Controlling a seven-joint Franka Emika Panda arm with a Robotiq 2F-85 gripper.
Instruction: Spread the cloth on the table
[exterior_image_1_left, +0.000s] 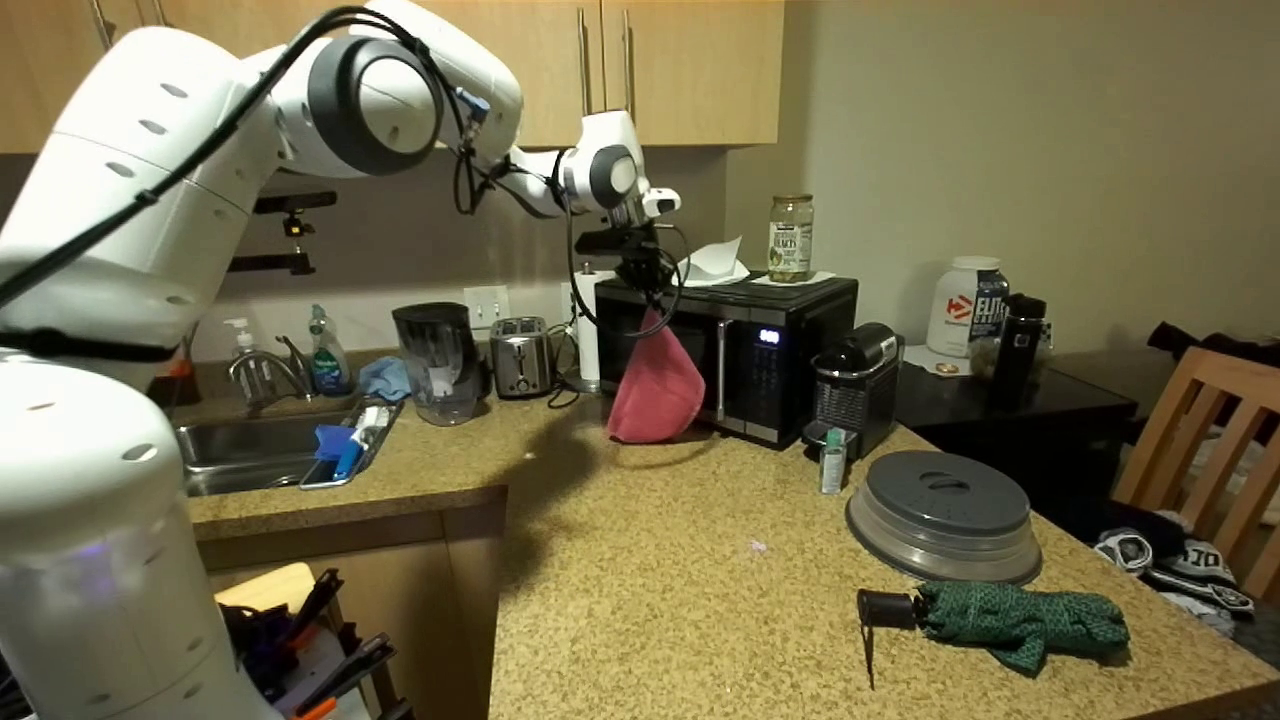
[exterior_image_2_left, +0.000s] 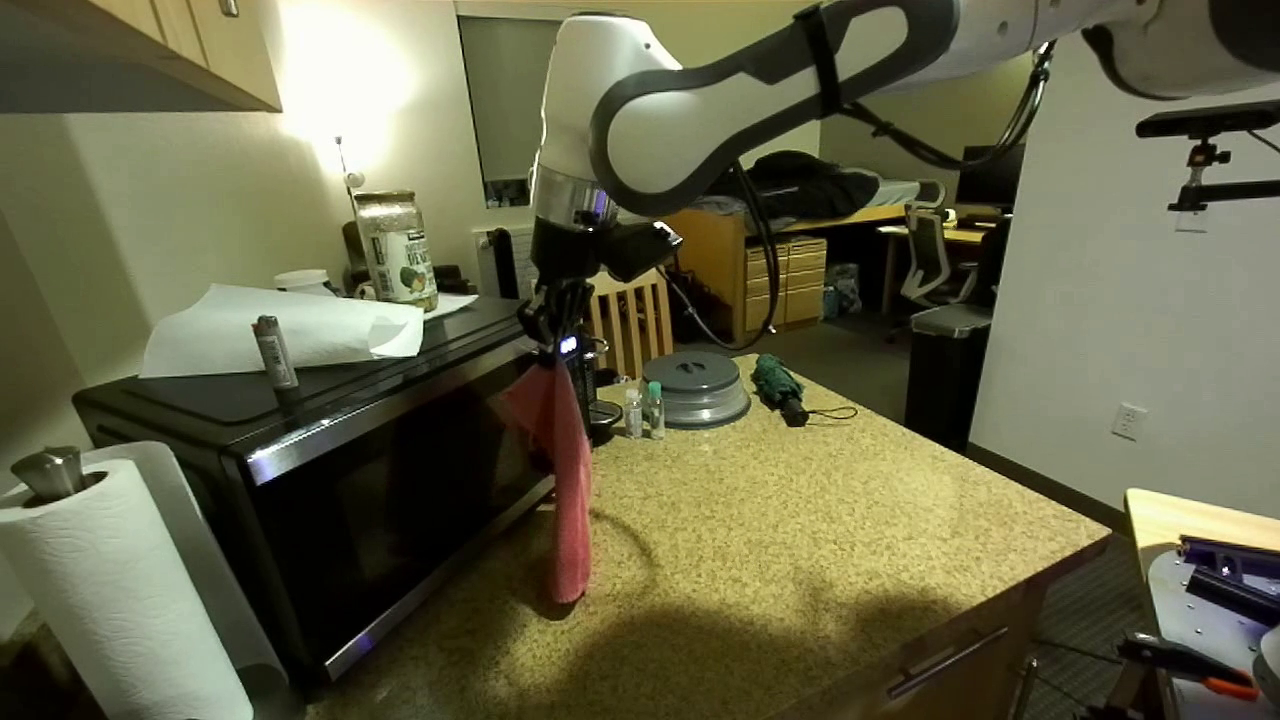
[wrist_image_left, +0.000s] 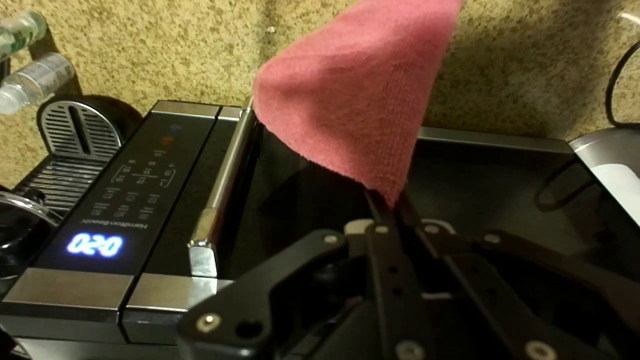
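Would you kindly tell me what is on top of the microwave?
A jar on a white sheet, a curled sheet and apparently a lighter; whether anything lies beneath the sheets cannot be seen.

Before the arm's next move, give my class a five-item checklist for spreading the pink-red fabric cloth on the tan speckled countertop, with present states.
1. Black two-fingered claw shut on the cloth: ok, pinching its top end.
2. Cloth lying flat on the countertop: not ok, it hangs.
3. Cloth's lower edge touching the countertop: cannot tell.
4. Cloth free of the boxy black microwave: cannot tell; it hangs just in front.
5. Dark green furled umbrella apart from the cloth: ok.
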